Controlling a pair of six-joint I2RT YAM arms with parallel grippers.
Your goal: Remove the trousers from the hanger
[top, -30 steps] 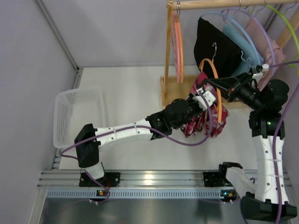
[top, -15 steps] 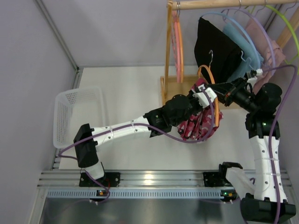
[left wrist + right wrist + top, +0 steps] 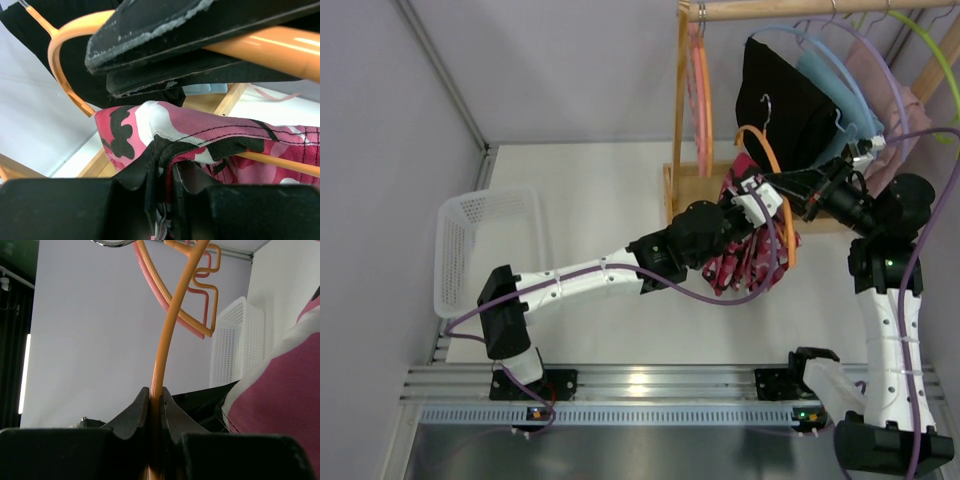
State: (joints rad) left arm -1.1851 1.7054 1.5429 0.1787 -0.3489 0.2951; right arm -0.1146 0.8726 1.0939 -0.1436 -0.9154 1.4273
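Observation:
The pink, white and black camouflage trousers [image 3: 752, 262] hang folded over the bottom bar of an orange hanger [image 3: 772, 160], held in the air in front of the rack. My left gripper [image 3: 752, 208] is shut on the trousers' top fold [image 3: 200, 127], with cloth pinched between its fingers [image 3: 167, 167]. My right gripper [image 3: 782, 187] is shut on the orange hanger's wire [image 3: 167, 340], which runs up from between its jaws [image 3: 155, 396]. In the left wrist view the right gripper's fingers [image 3: 200, 30] clamp the hanger [image 3: 65, 75] just above the trousers. A plain black garment [image 3: 780, 95] hangs on the rail.
A wooden clothes rack [image 3: 680, 110] stands at the back right with several coloured hangers and garments, among them a pink hanger [image 3: 700, 90] and a light blue cloth [image 3: 840, 85]. A white mesh basket [image 3: 485, 245] sits at the left on the table [image 3: 600, 200].
Both grippers, with the hanger and the trousers, have barely moved. Both grips are unchanged.

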